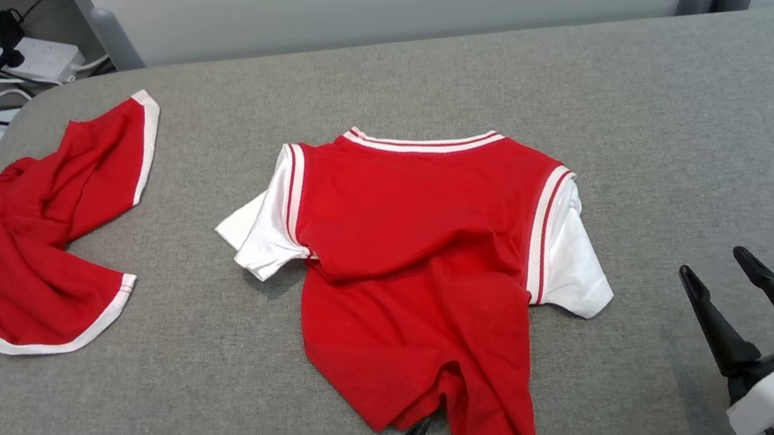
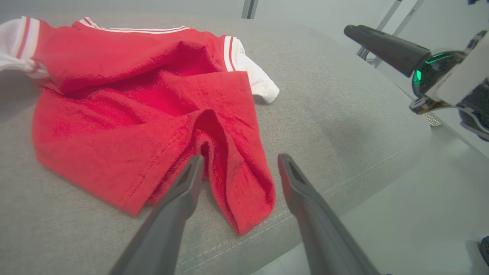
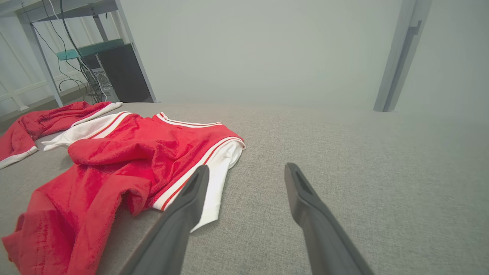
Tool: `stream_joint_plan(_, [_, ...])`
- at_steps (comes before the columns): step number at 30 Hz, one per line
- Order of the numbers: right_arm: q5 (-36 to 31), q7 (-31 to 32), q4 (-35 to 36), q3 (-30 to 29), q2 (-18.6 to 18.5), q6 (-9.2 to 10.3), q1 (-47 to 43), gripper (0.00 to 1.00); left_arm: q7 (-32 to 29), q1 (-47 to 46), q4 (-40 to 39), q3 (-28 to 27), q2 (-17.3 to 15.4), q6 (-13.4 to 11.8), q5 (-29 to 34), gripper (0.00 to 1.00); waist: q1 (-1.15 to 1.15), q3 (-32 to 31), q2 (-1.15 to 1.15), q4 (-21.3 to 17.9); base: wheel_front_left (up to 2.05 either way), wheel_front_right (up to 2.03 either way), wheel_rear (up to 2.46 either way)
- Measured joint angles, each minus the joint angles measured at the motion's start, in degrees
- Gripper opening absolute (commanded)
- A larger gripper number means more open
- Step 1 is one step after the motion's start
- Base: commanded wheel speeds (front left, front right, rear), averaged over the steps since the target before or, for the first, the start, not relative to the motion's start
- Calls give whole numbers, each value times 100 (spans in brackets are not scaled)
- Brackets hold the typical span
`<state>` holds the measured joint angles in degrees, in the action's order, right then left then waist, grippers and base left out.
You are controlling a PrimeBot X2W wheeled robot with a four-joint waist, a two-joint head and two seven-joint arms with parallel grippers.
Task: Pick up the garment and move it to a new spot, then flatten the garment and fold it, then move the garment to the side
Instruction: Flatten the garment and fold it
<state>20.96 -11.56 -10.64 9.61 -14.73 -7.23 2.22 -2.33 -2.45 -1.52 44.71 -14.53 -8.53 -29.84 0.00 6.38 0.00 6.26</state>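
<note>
Left wrist view: left gripper (image 2: 240, 156), spread wide, sits at the near hem of the garment (image 2: 133, 114), perhaps touching; right gripper (image 1: 712, 261), also spread, lies farther off.

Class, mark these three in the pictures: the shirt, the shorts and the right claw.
shirt (image 1: 406, 245): head view, on its red body.
shorts (image 1: 18, 265): head view, on the red cloth.
right claw (image 1: 712, 261): head view, midway between its fingertips.
</note>
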Motion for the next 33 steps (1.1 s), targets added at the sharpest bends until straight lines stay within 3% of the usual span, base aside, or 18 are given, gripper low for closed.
stream_joint_plan(7, [186,55,-509,423,-211,0,638,100,-18,-248,820,257,222,438,-120,100,0,397,0,107,0,0,0])
stream_joint_plan(15, [390,97,-1027,967,-314,0,1265,100,69,-647,1798,296,595,784,-281,100,0,785,0,113,0,0,0])
stream_joint_plan(25, [620,104,-1499,1502,-369,0,1677,100,441,-1018,2473,349,938,1143,-478,100,0,1087,0,126,0,0,0])
stream_joint_plan(28, [749,113,-1553,1736,-399,0,1772,100,504,-1104,2615,367,1011,1188,-537,76,0,1119,0,160,0,0,0])
stream_joint_plan(29, [798,162,-1571,1784,-413,0,1795,100,541,-1120,2659,370,1018,1204,-573,50,0,1123,0,170,0,0,0])
stream_joint_plan(30, [813,163,-1585,1828,-433,0,1828,100,565,-1137,2703,370,1027,1203,-598,40,0,1125,0,176,0,0,0])
stream_joint_plan(31, [843,163,-1593,1842,-457,0,1851,87,591,-1162,2762,370,1037,1206,-631,10,0,1124,0,181,0,0,0])
stream_joint_plan(32, [890,163,-1612,1853,-472,0,1861,33,593,-1200,2813,375,1047,1207,-672,0,0,1122,0,187,0,0,0])
stream_joint_plan(33, [895,162,-1622,1853,-480,0,1864,0,599,-1224,2853,376,1051,1207,-695,0,0,1118,0,190,0,0,0])
